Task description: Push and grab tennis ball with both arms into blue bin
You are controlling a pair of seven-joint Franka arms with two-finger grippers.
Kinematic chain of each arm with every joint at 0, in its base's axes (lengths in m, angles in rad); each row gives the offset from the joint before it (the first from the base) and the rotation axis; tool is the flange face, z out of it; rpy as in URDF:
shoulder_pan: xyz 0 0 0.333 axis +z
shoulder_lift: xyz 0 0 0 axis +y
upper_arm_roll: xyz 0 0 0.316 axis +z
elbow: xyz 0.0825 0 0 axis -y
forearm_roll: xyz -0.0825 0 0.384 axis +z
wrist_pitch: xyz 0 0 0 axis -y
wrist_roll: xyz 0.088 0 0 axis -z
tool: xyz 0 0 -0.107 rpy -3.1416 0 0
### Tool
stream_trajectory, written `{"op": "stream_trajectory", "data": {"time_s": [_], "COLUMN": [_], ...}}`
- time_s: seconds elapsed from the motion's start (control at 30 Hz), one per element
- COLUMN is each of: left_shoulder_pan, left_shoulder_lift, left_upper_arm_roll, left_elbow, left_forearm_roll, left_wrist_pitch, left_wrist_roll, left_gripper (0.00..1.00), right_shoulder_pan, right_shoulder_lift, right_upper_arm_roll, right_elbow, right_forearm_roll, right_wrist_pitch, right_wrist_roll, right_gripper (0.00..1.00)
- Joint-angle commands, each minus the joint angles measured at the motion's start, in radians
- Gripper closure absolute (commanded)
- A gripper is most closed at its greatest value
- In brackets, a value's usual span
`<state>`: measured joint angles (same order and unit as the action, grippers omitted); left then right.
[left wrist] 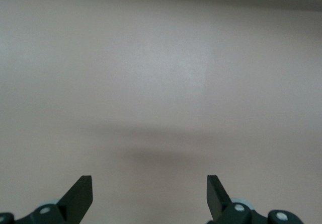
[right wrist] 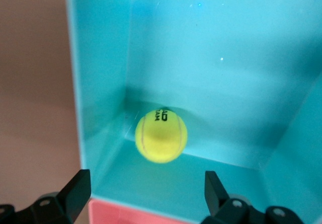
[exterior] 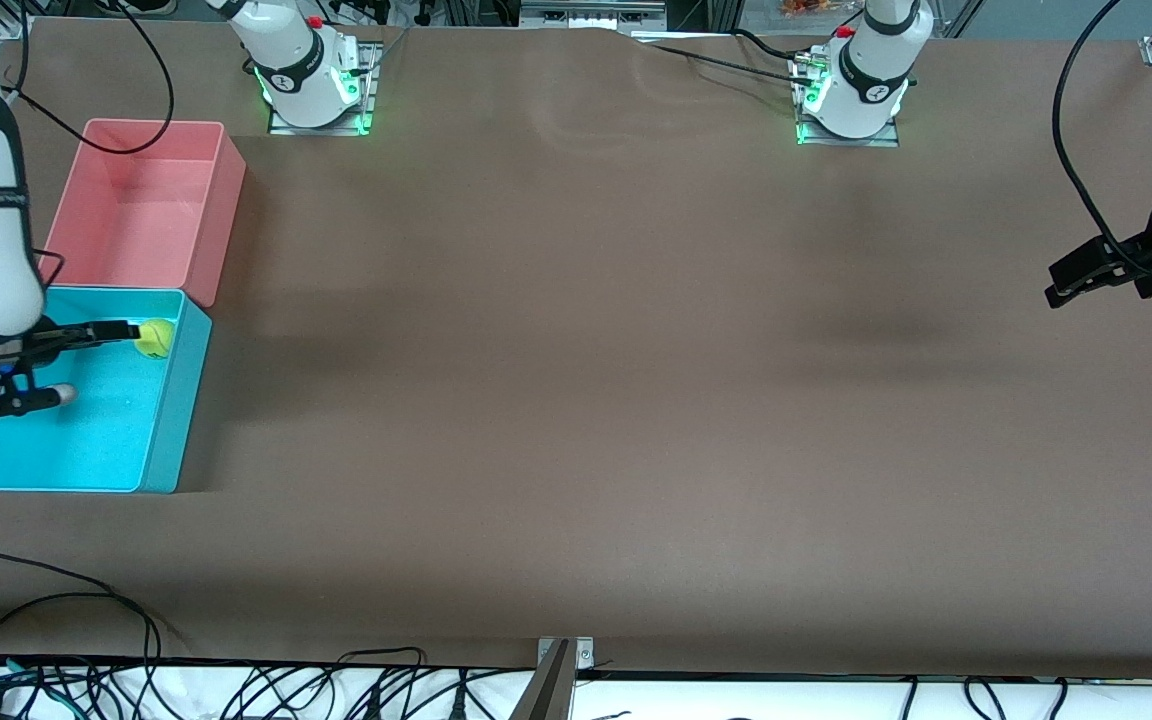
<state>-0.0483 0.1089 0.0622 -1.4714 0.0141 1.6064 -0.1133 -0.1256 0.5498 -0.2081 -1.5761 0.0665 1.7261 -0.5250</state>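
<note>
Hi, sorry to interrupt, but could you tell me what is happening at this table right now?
The right arm's tool is over the blue bin, fingers open, and the tennis ball is below it inside the bin, free of the fingers, near the wall next to the pink bin. The left arm waits at its own end of the table, its tool open over bare tabletop.
</note>
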Motion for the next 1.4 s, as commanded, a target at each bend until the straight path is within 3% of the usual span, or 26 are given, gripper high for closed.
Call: {"op": "stream_trajectory", "data": {"time_s": [0.0,0.73,1.14,1.27,1.37], "left_shoulder_pan": [0.015,0.015,0.015,0.015,0.015], "left_shoulder_lift": [-0.02,-0.021,-0.021,-0.021,-0.021], "left_upper_arm_roll": [-0.01,-0.01,-0.008,-0.008,-0.01], "left_elbow": [-0.017,-0.017,-0.017,-0.017,-0.017], "left_forearm_roll": [-0.014,-0.014,-0.014,-0.014,-0.014], "left_wrist_pitch": [-0.005,-0.005,-0.005,-0.005,-0.005], "left_wrist_roll": [0.018,0.017,0.017,0.017,0.017], "left_gripper": [0.0,0.0,0.0,0.0,0.0], "right_shoulder_pan": [0.03,0.253,0.256,0.238,0.167], "right_shoulder_lift": [-0.062,-0.352,-0.465,-0.527,-0.557], "right_upper_arm_roll": [0.001,0.004,0.073,0.108,0.153], "right_elbow": [0.056,0.059,0.015,-0.045,-0.079], "right_forearm_roll": [-0.043,-0.133,-0.116,-0.116,-0.114], "right_wrist_pitch": [-0.095,-0.256,-0.264,-0.261,-0.247], "right_wrist_roll": [-0.004,0.289,0.468,0.568,0.565], "right_gripper": [0.0,0.0,0.0,0.0,0.0]}}
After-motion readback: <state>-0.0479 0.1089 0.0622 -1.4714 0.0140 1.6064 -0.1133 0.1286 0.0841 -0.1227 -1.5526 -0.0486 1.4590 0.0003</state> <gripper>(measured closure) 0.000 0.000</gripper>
